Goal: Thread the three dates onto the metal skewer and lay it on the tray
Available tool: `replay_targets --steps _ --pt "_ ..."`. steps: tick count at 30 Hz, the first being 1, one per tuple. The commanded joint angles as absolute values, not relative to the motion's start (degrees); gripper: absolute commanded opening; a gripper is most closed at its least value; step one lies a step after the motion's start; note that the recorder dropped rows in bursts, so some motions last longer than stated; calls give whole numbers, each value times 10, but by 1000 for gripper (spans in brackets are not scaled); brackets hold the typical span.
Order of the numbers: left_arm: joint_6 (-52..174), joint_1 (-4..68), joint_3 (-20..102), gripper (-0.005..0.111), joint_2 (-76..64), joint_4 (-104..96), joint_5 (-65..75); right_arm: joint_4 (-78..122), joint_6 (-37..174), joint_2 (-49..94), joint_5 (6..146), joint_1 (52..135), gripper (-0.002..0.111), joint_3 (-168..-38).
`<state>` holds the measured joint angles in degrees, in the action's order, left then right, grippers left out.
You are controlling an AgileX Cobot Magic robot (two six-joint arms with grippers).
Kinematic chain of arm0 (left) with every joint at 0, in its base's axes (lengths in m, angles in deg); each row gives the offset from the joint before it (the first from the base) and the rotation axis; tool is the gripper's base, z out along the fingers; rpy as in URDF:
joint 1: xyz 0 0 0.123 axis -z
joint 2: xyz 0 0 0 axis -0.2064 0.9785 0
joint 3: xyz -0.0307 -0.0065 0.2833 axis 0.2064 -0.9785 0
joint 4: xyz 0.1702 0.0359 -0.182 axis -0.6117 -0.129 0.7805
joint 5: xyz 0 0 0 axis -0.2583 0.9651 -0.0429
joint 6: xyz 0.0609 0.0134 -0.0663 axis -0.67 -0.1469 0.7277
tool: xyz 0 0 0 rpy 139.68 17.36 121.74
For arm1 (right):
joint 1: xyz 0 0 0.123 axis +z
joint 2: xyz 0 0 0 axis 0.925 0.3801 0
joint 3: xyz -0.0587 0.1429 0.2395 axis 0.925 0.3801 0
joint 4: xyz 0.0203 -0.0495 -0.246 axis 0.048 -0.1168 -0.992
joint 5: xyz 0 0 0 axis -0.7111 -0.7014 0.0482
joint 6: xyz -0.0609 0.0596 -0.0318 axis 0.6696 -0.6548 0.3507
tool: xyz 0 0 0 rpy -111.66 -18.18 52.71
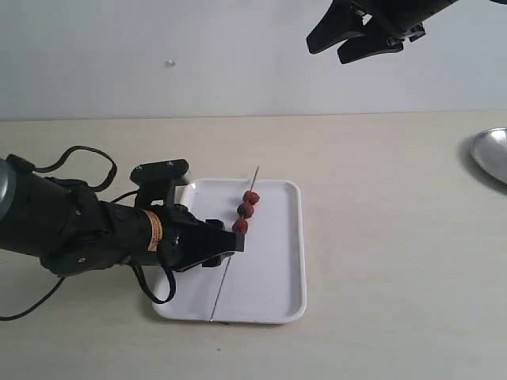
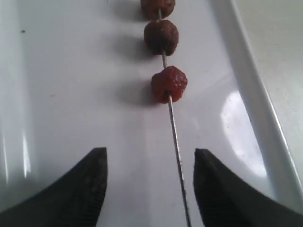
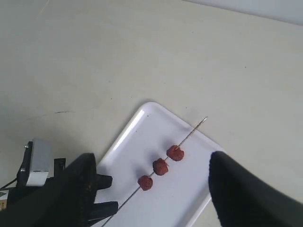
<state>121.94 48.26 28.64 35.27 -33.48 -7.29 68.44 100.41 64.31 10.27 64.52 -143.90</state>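
The metal skewer (image 1: 225,277) lies lengthwise on the white tray (image 1: 273,277), its tip past the far rim. Three dates (image 1: 245,210) sit threaded on its far half, the darker one in the middle. My left gripper (image 1: 230,241) hovers low over the tray's left side, open, with the skewer (image 2: 176,142) lying between its fingers (image 2: 92,175) and untouched. The nearest date (image 2: 169,83) is just ahead of the fingertips. My right gripper (image 1: 337,43) hangs high above the table, open and empty; from there I look down on the tray (image 3: 189,198) and dates (image 3: 160,166).
A round silver metal dish (image 1: 491,154) sits at the table's right edge. The left arm's black body and cables (image 1: 71,222) lie across the table left of the tray.
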Motion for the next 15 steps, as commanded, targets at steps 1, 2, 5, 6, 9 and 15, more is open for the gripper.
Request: replay_targets --steps 1,2,5,6,9,15 --pt "1224 489 284 57 347 -336 -57 690 1005 637 109 644 64 -1439" --pt "1224 491 284 57 347 -336 -52 690 1005 637 109 644 64 -1439" --pt "1224 502 284 57 344 -336 -48 690 1005 637 109 644 64 -1439" --pt "1224 505 284 57 343 -336 -49 690 1005 637 109 644 64 -1439" --pt "1216 513 284 57 324 -342 -50 690 1005 637 108 644 64 -1439" --pt "1216 519 264 43 252 -378 -48 690 1005 637 103 644 52 -1439"
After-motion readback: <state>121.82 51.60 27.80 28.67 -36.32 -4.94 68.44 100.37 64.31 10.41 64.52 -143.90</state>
